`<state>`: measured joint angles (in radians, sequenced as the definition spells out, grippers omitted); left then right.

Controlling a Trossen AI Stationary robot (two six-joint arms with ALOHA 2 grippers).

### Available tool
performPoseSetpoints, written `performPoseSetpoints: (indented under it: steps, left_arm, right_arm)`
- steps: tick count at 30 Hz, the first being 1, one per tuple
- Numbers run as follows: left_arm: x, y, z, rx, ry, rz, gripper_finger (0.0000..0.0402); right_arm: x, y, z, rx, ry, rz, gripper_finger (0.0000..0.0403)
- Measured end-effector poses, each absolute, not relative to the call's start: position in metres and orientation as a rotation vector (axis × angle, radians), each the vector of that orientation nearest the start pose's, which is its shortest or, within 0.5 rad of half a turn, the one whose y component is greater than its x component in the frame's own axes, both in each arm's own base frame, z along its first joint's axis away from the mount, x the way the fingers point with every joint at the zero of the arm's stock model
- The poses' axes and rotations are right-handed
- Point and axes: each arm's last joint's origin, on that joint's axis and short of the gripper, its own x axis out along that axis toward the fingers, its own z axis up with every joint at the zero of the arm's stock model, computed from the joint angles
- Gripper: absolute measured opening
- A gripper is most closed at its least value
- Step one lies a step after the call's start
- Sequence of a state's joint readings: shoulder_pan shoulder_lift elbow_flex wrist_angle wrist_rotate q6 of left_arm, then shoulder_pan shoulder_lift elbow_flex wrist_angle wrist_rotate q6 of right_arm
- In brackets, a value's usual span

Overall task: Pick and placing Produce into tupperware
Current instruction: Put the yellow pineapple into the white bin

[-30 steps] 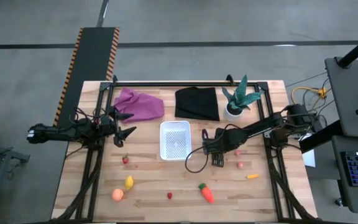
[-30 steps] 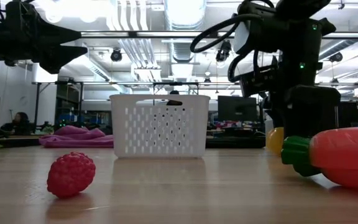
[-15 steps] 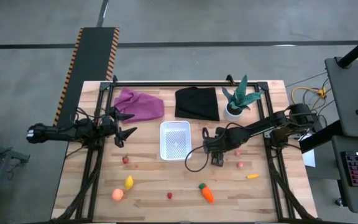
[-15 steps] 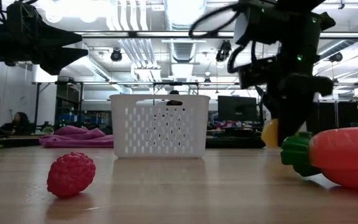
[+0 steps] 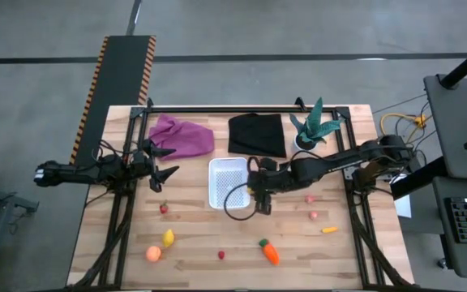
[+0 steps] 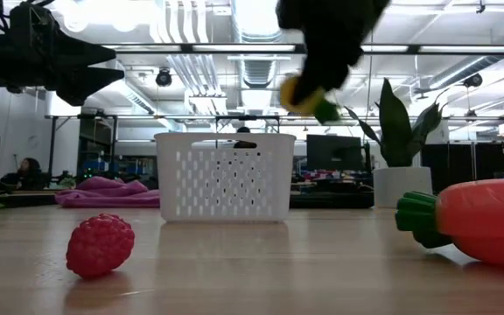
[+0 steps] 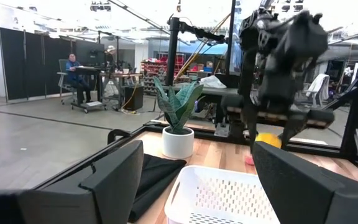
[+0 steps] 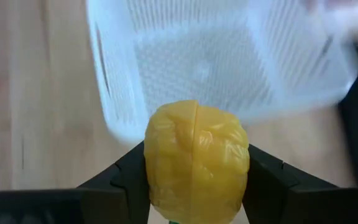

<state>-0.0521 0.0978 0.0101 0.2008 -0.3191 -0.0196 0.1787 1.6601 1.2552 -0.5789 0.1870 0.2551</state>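
The tupperware (image 5: 228, 183) is a white perforated tub at mid-table, also seen in the low view (image 6: 224, 175) and the right wrist view (image 8: 222, 68). My right gripper (image 5: 259, 191) hovers beside its right wall, shut on a yellow bell pepper that shows high in the low view (image 6: 300, 92). My left gripper (image 5: 164, 162) waits open above the table's left side. The carrot (image 5: 268, 251), a lemon (image 5: 169, 238), the peach (image 5: 153, 253) and red berries (image 5: 164, 208) (image 5: 221, 255) lie on the table. My right gripper pinches the bell pepper between its two fingers (image 8: 126, 177), one on each opposite side of its middle (image 8: 157, 168). The fingers point down from above. The bell pepper is lifted clear of the table, above the tub's rim height.
A purple cloth (image 5: 183, 135), a black cloth (image 5: 257, 134) and a potted plant (image 5: 313, 130) sit along the far edge. Small pink berries (image 5: 309, 199) (image 5: 314, 215) and a small orange piece (image 5: 329, 229) lie right of the tub.
My right gripper has risen from the table and moved toward the table's left, up to the tub's right wall. It has carried the bell pepper from table height to above the tub's rim.
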Motion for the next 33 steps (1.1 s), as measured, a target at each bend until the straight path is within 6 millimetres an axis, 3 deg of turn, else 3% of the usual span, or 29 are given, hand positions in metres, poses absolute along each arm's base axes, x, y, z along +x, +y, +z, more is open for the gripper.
performPoseSetpoints:
  steps: [3,9,22,33]
  left_arm:
    - [0.101,0.004,0.178,-0.041,-0.115,0.266,0.0290]
    - [0.101,0.004,0.179,-0.042,-0.116,0.266,0.0290]
    - [0.102,0.004,0.178,-0.041,-0.114,0.266,0.0290]
    - [0.102,0.004,0.178,-0.040,-0.109,0.266,0.0290]
  right_arm:
    - [0.353,0.055,0.258,-0.020,0.867,-0.108,0.0181]
    - [0.376,0.040,0.259,-0.111,0.742,-0.117,0.0180]
    - [0.407,-0.004,0.208,-0.150,0.879,-0.196,0.0180]
    - [0.409,-0.015,0.196,-0.171,0.928,-0.204,0.0191]
